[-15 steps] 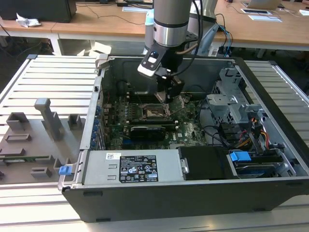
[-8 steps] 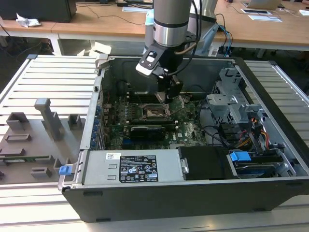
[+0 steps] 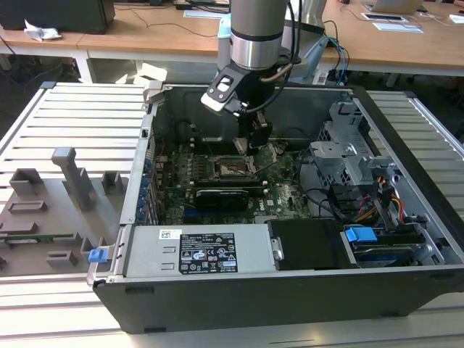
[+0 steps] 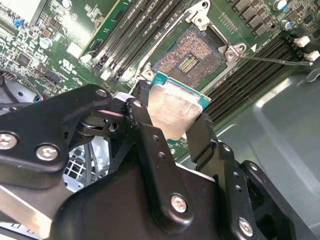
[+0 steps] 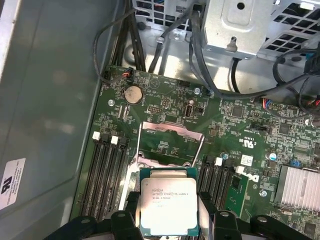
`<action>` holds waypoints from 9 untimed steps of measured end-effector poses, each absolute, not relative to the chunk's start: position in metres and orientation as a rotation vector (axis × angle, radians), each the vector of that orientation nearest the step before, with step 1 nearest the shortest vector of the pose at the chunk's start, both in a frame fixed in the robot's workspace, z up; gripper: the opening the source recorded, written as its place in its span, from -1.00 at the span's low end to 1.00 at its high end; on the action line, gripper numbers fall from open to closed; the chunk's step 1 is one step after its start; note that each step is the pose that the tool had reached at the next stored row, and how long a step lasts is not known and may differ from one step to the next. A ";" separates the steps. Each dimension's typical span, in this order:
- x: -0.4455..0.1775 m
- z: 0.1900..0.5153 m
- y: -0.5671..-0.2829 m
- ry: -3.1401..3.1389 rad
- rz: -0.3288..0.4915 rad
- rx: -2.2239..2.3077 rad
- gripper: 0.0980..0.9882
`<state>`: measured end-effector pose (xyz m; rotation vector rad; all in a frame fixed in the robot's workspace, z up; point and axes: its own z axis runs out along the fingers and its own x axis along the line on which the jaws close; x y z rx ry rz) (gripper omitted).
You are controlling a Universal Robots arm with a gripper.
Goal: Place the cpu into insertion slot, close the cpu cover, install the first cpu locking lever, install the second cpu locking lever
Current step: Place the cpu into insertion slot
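Gripper [image 4: 171, 114] clamped on the cpu [image 4: 176, 106], fingers [image 5: 131, 212] pressing two opposite edges. Chip is held just above the insertion slot [image 4: 192, 57] and apart from it, with the contact field exposed. Beyond the slot, the cpu cover [image 5: 170, 129] stands raised.

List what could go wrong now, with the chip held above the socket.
1. The cpu hangs in the tool above the insertion slot, not seated; lowered off-square, it could bend the slot's bare contacts.
2. The tool holds the cpu by two edges alone; a slip could drop it on the circuit board.
3. The cpu cover appears to stand open beside the slot; the tool might snag it.
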<state>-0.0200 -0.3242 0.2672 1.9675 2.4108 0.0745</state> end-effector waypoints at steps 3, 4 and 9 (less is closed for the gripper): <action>-0.020 0.267 -0.324 2.378 0.074 2.006 0.00; -0.020 0.267 -0.324 2.366 0.073 2.020 0.00; -0.020 0.267 -0.324 2.293 0.071 2.098 0.00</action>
